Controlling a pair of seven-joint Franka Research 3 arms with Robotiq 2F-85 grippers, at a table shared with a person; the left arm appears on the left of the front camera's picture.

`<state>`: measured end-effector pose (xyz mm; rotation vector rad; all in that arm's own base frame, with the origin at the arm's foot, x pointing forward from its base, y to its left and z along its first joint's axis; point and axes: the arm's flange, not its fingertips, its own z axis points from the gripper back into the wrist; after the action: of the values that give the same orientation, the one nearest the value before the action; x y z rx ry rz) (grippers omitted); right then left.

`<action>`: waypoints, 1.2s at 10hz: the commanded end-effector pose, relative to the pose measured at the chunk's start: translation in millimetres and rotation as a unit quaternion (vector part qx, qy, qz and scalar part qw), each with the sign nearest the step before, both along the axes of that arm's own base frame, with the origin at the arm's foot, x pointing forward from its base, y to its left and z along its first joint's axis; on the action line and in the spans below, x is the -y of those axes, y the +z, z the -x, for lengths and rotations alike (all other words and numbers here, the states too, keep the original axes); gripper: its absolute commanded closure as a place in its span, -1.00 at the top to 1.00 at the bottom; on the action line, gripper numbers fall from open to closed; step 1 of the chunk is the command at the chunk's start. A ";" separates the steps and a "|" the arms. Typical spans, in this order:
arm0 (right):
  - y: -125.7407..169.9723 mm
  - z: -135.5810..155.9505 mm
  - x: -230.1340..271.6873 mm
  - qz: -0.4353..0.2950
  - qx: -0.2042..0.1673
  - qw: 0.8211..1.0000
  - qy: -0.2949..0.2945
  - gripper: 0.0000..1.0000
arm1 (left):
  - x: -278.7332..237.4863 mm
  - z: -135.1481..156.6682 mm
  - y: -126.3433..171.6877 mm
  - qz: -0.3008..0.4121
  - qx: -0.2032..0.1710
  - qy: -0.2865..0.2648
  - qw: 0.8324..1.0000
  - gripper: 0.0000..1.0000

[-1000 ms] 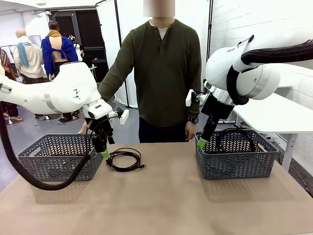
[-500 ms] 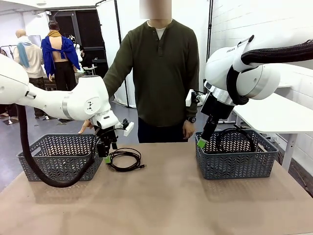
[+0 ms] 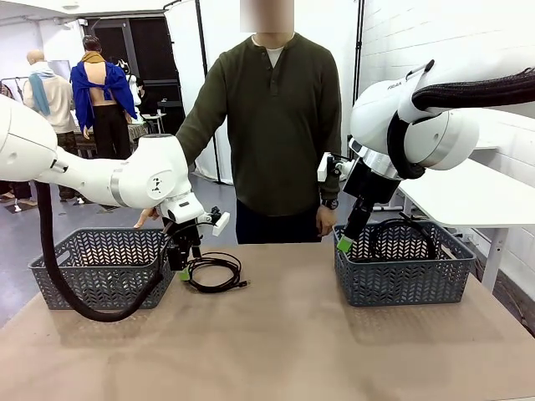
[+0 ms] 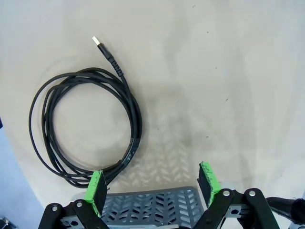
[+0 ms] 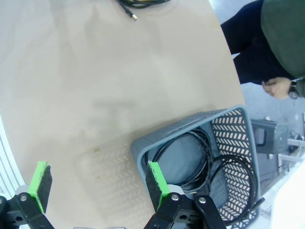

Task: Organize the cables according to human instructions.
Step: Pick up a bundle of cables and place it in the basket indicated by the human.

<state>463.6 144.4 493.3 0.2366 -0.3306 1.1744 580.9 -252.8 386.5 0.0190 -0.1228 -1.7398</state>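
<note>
One cable [image 3: 237,271], a thin black coil with a small metal-tipped plug, lies on the table just right of the left basket [image 3: 92,267]. My left gripper [image 3: 182,269] hangs open at that basket's right corner, its tips beside the coil's left edge. In the left wrist view the cable [image 4: 138,125] lies ahead and to the left of the open left gripper [image 4: 152,183], nothing between the pads. More cables [image 3: 401,238] lie coiled in the right basket [image 3: 401,280]. My right gripper [image 3: 344,242] hovers open at that basket's left rim; the right wrist view shows the right gripper [image 5: 97,183] over the table beside the cables [image 5: 208,148].
A person stands at the far edge, one hand [image 3: 146,217] behind the left basket, the other hand [image 3: 324,221] hanging near the right basket. The tan table [image 3: 284,342] is bare in the middle and front. A white table stands at the far right.
My left arm has swung right and down, bringing its open gripper from above the left basket's edge to beside the coil. The right arm has not moved.
</note>
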 end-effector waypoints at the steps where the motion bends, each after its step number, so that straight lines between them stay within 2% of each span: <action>1: -0.5 0.8 -0.1 0.000 -0.001 1.000 -0.002 1.00 | -2.7 3.2 4.1 -0.001 0.002 0.002 1.000 1.00; 5: -0.5 0.8 -0.1 0.000 -0.001 1.000 -0.002 1.00 | 1.4 0.7 1.1 0.001 0.000 -0.001 1.000 1.00; 12: -0.5 0.8 -0.1 0.000 -0.001 1.000 -0.002 1.00 | -2.1 -11.1 -43.2 -0.017 0.011 -0.030 0.999 1.00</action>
<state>463.6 144.4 493.3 0.2366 -0.3306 1.1744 588.0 -254.3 346.7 0.0298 -0.0971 -1.7749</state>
